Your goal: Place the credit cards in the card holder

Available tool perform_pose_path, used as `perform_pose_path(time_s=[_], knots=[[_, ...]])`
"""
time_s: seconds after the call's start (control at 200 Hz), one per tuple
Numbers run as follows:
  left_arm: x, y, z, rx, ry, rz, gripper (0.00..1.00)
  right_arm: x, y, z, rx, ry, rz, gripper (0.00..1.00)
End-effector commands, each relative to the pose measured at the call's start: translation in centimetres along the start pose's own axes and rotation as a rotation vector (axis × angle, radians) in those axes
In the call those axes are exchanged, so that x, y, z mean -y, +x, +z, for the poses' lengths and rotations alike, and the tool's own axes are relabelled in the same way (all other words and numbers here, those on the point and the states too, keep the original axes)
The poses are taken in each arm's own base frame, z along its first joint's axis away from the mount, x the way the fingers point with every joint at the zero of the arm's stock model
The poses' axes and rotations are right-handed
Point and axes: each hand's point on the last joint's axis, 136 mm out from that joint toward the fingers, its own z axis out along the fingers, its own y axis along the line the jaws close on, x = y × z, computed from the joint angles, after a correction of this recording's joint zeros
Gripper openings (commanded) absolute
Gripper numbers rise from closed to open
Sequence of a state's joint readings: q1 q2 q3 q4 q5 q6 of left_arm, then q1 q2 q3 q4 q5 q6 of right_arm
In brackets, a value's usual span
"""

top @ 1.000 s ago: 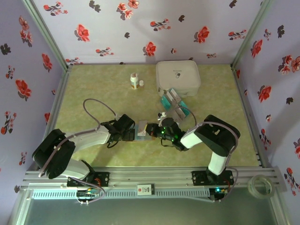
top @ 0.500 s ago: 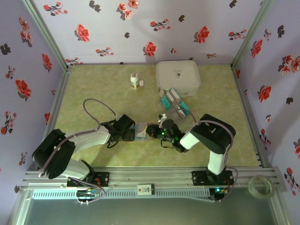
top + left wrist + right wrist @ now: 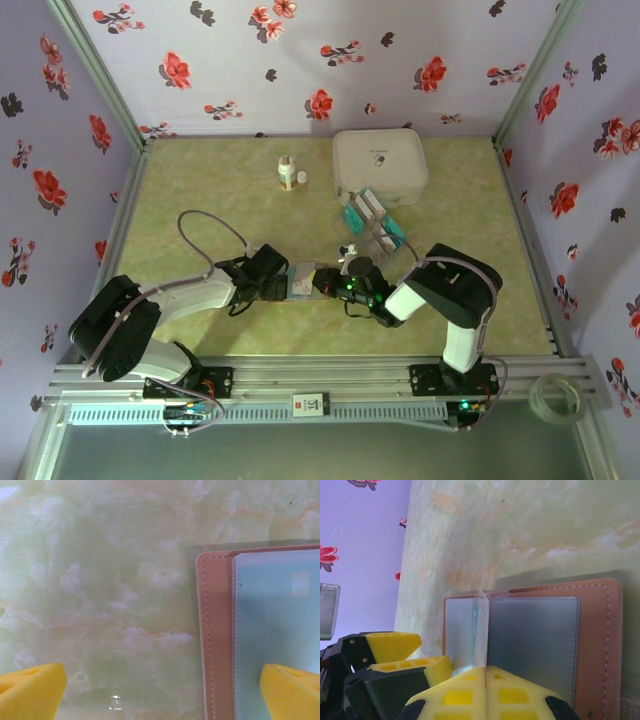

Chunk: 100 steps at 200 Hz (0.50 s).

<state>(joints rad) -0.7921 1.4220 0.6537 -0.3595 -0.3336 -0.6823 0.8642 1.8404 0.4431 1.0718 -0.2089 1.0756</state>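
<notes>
Card holder (image 3: pixel 600 645) lies open on the marbled table (image 3: pixel 110 580), between the 2 grippers. Left gripper (image 3: pixel 162 680) is released: 1 pad over the holder's pale-blue panel, the other over bare table. Right gripper (image 3: pixel 485 672) is clenched on a thin sheet (image 3: pixel 481 625) standing upright from the holder; card or pocket leaf cannot be told. The left wrist view cuts the holder off.

A big white box (image 3: pixel 380 166) with rounded corners sits at the back of the pale green marbled table (image 3: pixel 200 180), a small bottle (image 3: pixel 287 173) standing apart to its left. Flowered lilac walls (image 3: pixel 300 60) close 3 sides; a tape roll (image 3: pixel 543 397) lies beyond the metal rail (image 3: pixel 330 372)
</notes>
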Motion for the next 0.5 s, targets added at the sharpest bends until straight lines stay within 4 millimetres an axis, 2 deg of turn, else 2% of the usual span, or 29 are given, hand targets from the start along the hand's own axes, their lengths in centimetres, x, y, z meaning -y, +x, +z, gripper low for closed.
perform_pose_path(time_s=[0.0,0.495], knots=[[-1.0,0.5,0.1,-0.009,-0.058,0.011,1.00,1.0,1.2,-0.1,-0.037,0.022,0.011,0.00],[-1.1,0.4,0.2,-0.009,-0.059,0.010,1.00,1.5,2.2,0.5,-0.092,0.028,0.027,0.00]])
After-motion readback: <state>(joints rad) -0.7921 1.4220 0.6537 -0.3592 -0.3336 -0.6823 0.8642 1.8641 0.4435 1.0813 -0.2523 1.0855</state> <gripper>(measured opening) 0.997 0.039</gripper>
